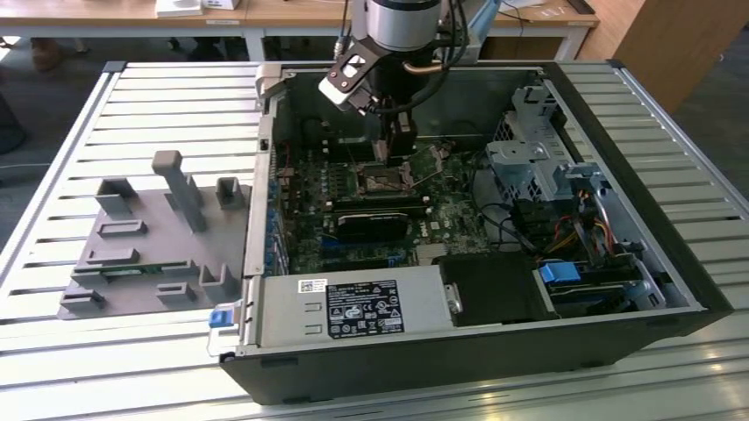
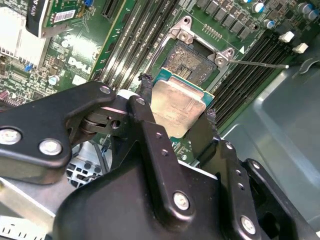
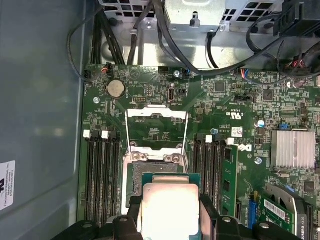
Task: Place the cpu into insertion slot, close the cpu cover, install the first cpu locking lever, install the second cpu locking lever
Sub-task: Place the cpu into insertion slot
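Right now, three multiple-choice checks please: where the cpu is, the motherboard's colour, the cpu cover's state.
1. The cpu is: A) seated in the socket; B) clamped between the fingers, unseated; C) outside the computer.
2. The motherboard is: A) red; B) green; C) white.
3. The cpu cover is: A) shut over the socket; B) missing; C) swung open.
Key: 1 B, the fingers grip two of its edges and the socket lies bare in the second wrist view. 2 B, the board is green in both wrist views. 3 C, its frame stands swung back, with board showing through its window.
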### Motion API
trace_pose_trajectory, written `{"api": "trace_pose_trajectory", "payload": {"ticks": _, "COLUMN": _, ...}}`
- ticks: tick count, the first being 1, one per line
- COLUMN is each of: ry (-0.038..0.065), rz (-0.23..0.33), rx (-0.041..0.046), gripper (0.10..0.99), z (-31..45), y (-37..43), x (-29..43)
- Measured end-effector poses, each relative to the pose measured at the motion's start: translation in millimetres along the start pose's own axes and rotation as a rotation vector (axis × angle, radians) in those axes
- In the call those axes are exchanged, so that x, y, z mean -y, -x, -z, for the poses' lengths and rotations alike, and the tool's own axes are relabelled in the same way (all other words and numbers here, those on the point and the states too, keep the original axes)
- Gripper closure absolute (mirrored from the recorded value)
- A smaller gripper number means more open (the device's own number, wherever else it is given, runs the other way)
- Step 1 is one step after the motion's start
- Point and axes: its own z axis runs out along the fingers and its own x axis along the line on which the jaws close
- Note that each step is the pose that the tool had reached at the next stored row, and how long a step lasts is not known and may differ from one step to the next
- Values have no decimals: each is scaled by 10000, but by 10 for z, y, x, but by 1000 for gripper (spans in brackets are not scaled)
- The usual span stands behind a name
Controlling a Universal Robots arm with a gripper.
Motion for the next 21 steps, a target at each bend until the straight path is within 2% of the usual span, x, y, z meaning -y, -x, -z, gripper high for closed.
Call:
{"api": "trace_pose_trajectory", "payload": {"ticks": 14, "ry": -1, "rz": -24, "rx": 13, "gripper": 549, "z": -140, "y": -6, "x": 9}}
{"api": "trace_pose_trajectory", "payload": {"ticks": 21, "ry": -2, "rz": -23, "rx": 22, "gripper": 549, "z": -209, "y": -44, "x": 11}}
